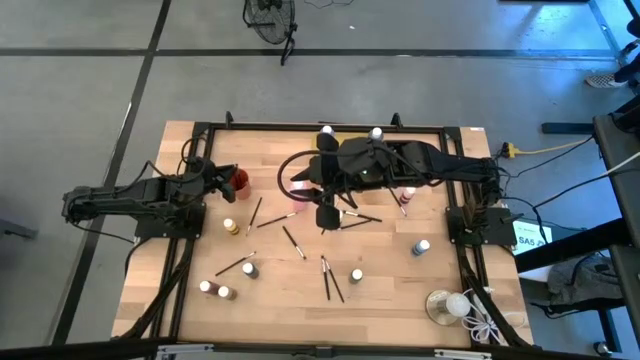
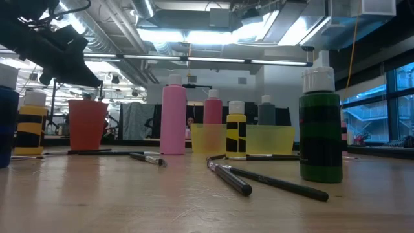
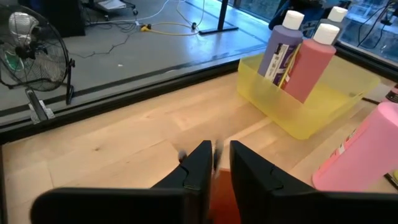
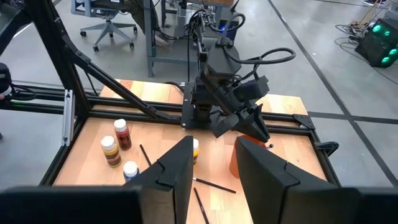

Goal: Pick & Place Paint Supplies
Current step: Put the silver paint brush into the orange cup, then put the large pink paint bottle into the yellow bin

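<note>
Dark paintbrush (image 2: 228, 178) flat (tip away)

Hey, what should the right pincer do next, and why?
Probably lower the right pincer onto the paintbrush just ahead: it hangs open and empty above the table. The left pincer is over the red cup.
</note>
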Robot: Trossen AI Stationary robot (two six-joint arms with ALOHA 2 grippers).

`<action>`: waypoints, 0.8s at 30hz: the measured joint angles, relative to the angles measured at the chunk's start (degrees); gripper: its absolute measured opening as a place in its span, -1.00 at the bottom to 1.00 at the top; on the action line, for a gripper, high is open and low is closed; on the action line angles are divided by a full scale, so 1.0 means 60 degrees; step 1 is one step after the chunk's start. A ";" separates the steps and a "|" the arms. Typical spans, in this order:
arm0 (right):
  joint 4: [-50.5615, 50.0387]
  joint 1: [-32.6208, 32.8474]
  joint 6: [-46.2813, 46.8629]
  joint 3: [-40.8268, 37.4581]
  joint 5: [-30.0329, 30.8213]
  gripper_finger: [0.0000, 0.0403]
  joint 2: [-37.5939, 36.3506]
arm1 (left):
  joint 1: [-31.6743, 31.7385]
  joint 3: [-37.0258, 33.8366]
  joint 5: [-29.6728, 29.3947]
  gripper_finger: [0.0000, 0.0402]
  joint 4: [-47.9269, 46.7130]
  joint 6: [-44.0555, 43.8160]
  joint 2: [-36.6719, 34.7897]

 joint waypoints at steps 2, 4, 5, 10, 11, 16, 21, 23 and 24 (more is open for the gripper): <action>0.0000 -0.0011 0.0004 -0.0001 -0.0041 -0.38 0.0000 | 0.0000 0.0000 0.0002 -0.66 0.0000 -0.0003 0.0000; 0.0002 -0.0018 0.0004 -0.0001 -0.0066 -0.38 0.0000 | 0.0000 0.0000 0.0015 -0.59 0.0000 -0.0011 0.0000; 0.0004 -0.0018 0.0004 -0.0001 -0.0069 -0.38 0.0000 | 0.0000 0.0000 0.0022 -0.55 0.0000 -0.0054 0.0000; 0.0004 -0.0018 0.0016 -0.0001 -0.0069 -0.38 0.0000 | 0.0000 0.0000 0.0219 -0.36 0.0073 -0.0149 0.0000; 0.0004 -0.0020 0.0032 -0.0001 -0.0069 -0.38 0.0000 | 0.0000 0.0000 0.0411 -0.33 0.0140 -0.0143 0.0000; -0.0008 -0.0021 0.0178 -0.0001 -0.0066 -0.38 0.0000 | 0.0000 0.0000 0.0997 -0.20 0.0753 0.0071 0.0000; -0.0082 -0.0020 0.0671 -0.0001 0.0644 -0.35 0.0000 | -0.0001 0.0000 0.0994 -0.16 0.1546 0.0442 0.0000; -0.0220 -0.0022 0.0759 -0.0001 0.0846 -0.30 0.0000 | -0.0002 0.0004 0.0958 -0.16 0.1686 0.0661 -0.0002; -0.0252 -0.0025 0.0789 -0.0001 0.0857 -0.26 0.0000 | 0.0000 0.0004 0.0924 -0.16 0.1708 0.0723 0.0000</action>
